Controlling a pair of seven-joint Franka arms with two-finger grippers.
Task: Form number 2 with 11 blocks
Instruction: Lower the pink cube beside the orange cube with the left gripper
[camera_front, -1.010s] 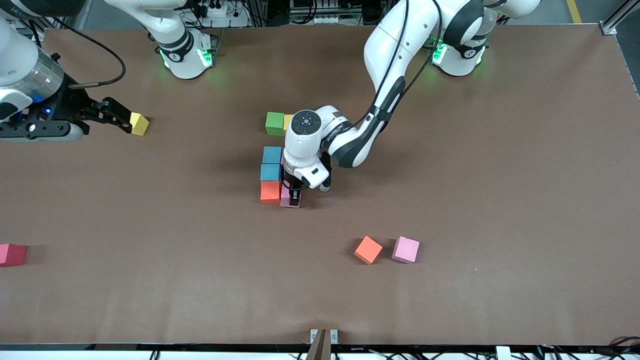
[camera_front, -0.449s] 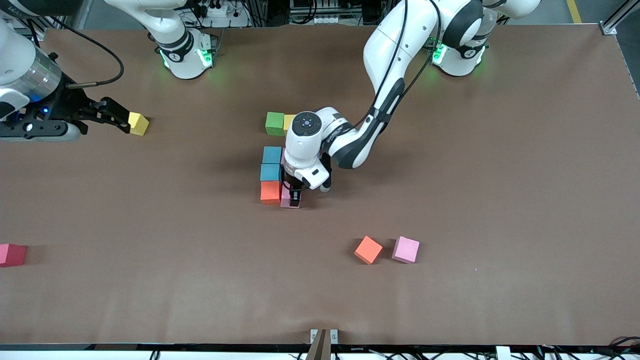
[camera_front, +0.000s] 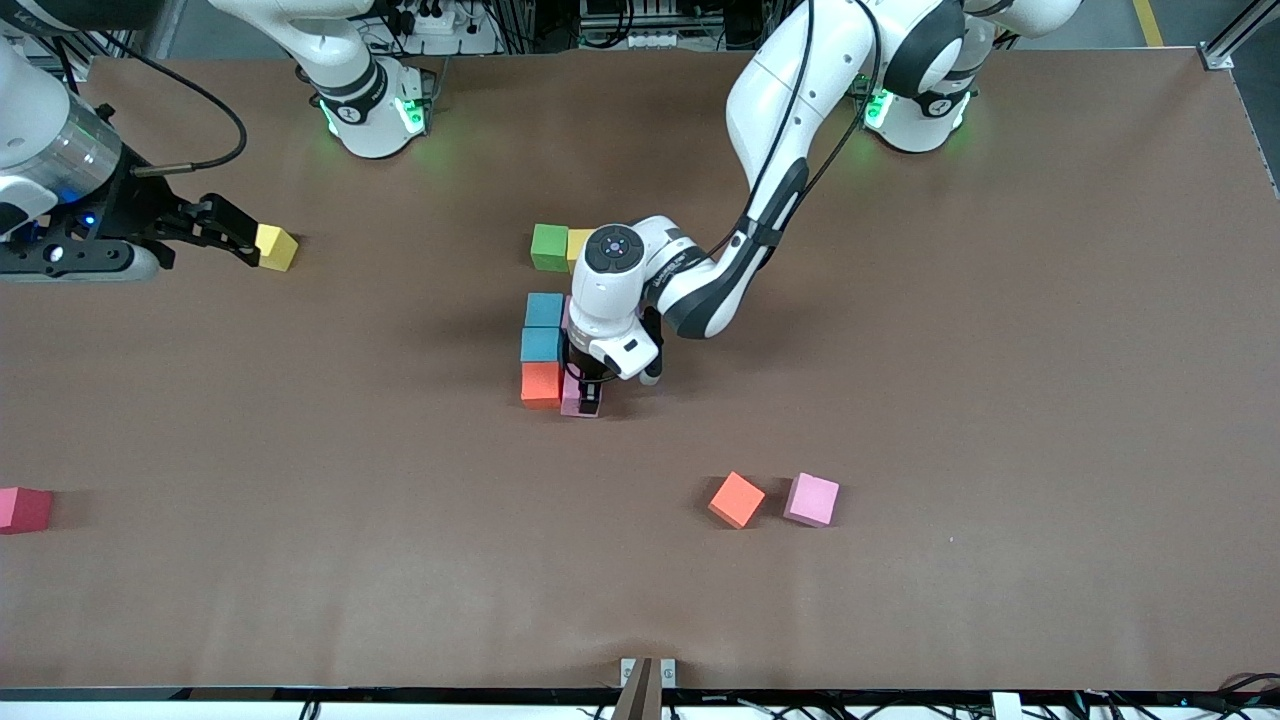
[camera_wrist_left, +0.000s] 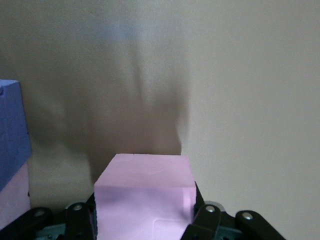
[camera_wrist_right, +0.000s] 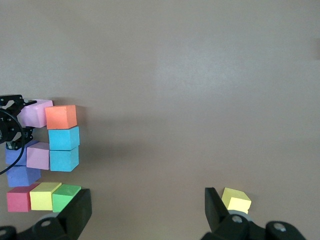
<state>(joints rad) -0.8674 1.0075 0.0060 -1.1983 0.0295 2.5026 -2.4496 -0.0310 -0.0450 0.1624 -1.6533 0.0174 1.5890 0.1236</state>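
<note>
Front view: I take the orange block (camera_front: 541, 384) at the near end of the partly built number 2 (camera_front: 547, 320) as my landmark. The left gripper (camera_front: 589, 398) is down at table level just beside it, toward the left arm's end, pinching a pink block (camera_front: 573, 404) that touches the orange block's side. Two light blue blocks (camera_front: 543, 327) sit edge to edge directly farther from the camera than the landmark. A green block (camera_front: 549, 247) lies farther still, with a yellow one (camera_front: 576, 243) against it, part hidden by the left arm. A loose orange block (camera_front: 737, 499) and a loose pink block (camera_front: 811, 499) lie nearer the camera than the landmark, toward the left arm's end. A red block (camera_front: 24, 509) sits at the table edge at the right arm's end. The right gripper (camera_front: 243, 238) waits, fingers spread, high above a lone yellow block (camera_front: 276, 247), well apart from the landmark.

Left wrist view: the pink block (camera_wrist_left: 145, 197) sits clamped between the fingers (camera_wrist_left: 206, 220); a purple block (camera_wrist_left: 11, 132) shows at the edge.

Right wrist view: the fingers (camera_wrist_right: 216, 206) stand wide apart, with the lone yellow block (camera_wrist_right: 236, 199) on the table far below them. The landmark orange block (camera_wrist_right: 61, 116) heads the blue column, and the red, yellow and green row (camera_wrist_right: 43, 196) closes the digit's other end.
</note>
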